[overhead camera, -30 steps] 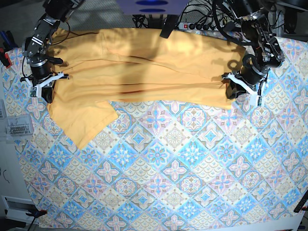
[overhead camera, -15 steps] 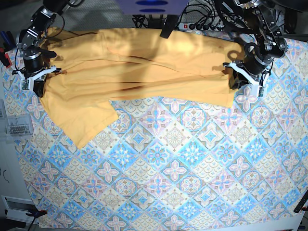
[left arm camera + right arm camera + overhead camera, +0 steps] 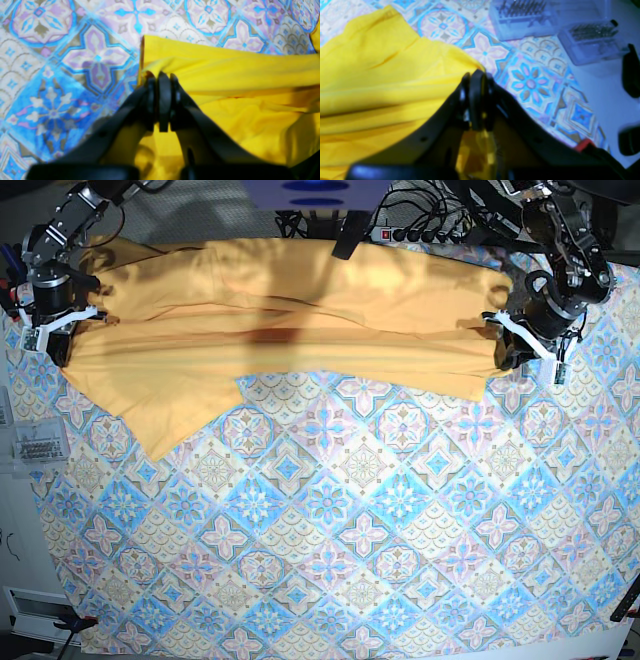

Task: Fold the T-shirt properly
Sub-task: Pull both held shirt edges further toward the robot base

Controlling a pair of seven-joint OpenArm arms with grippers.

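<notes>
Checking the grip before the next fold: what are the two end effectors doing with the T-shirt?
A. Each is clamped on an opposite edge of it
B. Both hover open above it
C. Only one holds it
A: the left end effector and the right end effector each pinch yellow T-shirt fabric at opposite ends.

The right gripper [image 3: 48, 340], at the left of the base view, moved outward to the left and toward the far edge, carrying its pinched edge of the T-shirt [image 3: 290, 320] with it; the left gripper [image 3: 527, 350], at the right, likewise drew outward to the right and slightly farther away; the shirt was pulled longer and tauter between them, its body narrower from near to far; the folds across its middle flattened into long straight creases; the hanging sleeve [image 3: 170, 415] at the near left shifted leftward and farther away, lying at a shallower slant; more of the patterned cloth [image 3: 350, 510] showed along the shirt's near edge.
</notes>
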